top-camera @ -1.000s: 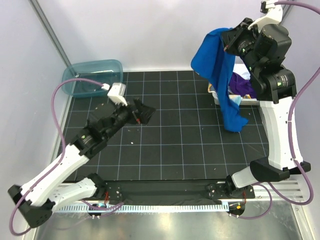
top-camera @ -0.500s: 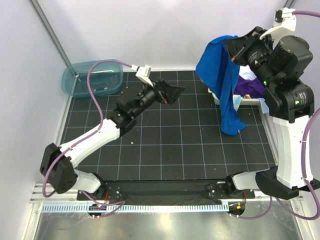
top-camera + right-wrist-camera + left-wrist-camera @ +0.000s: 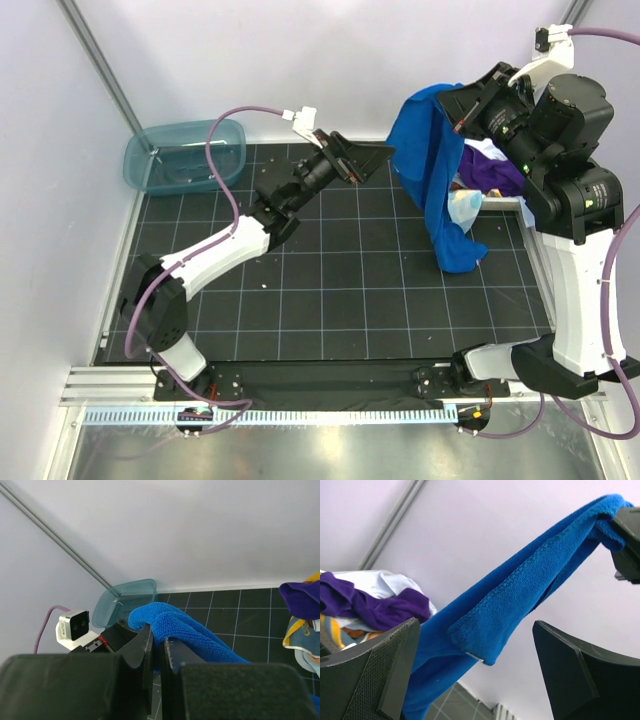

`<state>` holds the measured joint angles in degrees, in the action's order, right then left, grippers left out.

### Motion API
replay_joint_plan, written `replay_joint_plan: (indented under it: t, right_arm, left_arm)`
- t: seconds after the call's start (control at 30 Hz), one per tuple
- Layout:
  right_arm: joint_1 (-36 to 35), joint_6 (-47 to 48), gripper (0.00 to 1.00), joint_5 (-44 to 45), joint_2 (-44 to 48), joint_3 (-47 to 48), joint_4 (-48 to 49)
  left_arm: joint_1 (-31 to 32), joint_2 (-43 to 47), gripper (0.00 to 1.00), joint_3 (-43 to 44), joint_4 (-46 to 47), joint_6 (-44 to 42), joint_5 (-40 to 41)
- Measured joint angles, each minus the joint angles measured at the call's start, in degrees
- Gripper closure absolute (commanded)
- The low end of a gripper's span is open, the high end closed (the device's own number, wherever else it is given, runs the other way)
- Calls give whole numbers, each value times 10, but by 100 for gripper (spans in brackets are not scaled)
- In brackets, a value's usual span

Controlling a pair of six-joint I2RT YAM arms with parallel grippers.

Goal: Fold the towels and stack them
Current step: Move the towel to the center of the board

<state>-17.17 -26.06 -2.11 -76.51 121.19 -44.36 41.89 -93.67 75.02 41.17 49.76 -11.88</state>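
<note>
A royal blue towel (image 3: pixel 432 170) hangs in the air from my right gripper (image 3: pixel 463 103), which is shut on its top edge. Its lower end (image 3: pixel 460 255) rests bunched on the black mat. In the right wrist view the towel (image 3: pixel 200 635) is pinched between the gripper (image 3: pixel 156 642) fingers. My left gripper (image 3: pixel 378 160) is open, raised just left of the hanging towel. In the left wrist view a folded corner of the towel (image 3: pixel 515 600) lies between the wide-apart fingers of the gripper (image 3: pixel 475 630), not touching them. Purple (image 3: pixel 492 170) and white (image 3: pixel 492 150) towels are piled at the right.
The pile sits in a white basket (image 3: pixel 500 203) at the back right, with light blue and orange-brown cloth (image 3: pixel 465 205) at its edge. A teal tub (image 3: pixel 185 155) stands at the back left corner. White walls close in behind and left.
My left arm has swung up and to the right, from the mat's left side to beside the hanging towel, its gripper open throughout. The right arm has shifted the towel slightly.
</note>
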Motion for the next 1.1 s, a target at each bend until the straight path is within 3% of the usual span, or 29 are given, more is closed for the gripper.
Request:
replay_joint_plan:
  t: [0.33, 0.6, 0.93, 1.1]
  right_arm:
    - [0, 0, 99, -1, 0, 0, -8]
    - [0, 0, 99, 0, 0, 3, -10]
    - [0, 2, 99, 0, 0, 12, -12]
    - [0, 5, 99, 2, 0, 13, -14]
  left_arm:
    - [10, -28, 0, 21, 23, 28, -17]
    - [14, -29, 9, 21, 32, 38, -23]
    - [28, -30, 29, 21, 38, 39, -30]
    - [34, -34, 47, 21, 43, 43, -30]
